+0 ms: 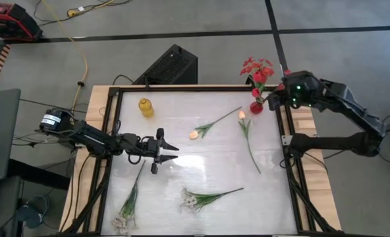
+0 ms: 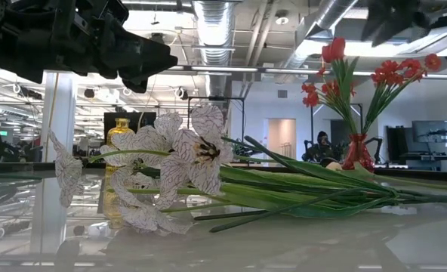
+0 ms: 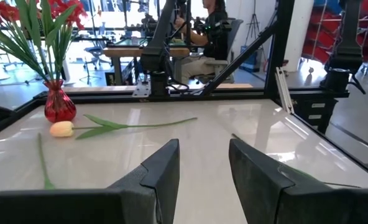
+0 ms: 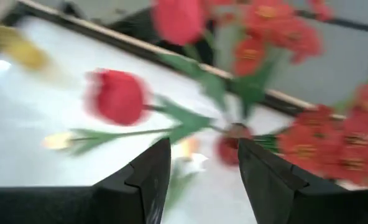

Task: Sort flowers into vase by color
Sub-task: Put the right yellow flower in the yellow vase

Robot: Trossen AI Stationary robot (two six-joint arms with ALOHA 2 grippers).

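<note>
A red vase at the table's far right corner holds red blossom clusters and a red tulip that leans out from its mouth. My right gripper hovers open just right of this vase, with nothing between its fingers. An empty yellow vase stands far left. A cream tulip and a second tulip lie flat mid-table. Two white sprays lie near the front edge. My left gripper is open above the table's left middle.
A black metal frame edges the glossy white table. Bare surface lies between the cream tulip and the white sprays. In the low view the nearer white spray fills the foreground. A person sits at a desk beyond the table.
</note>
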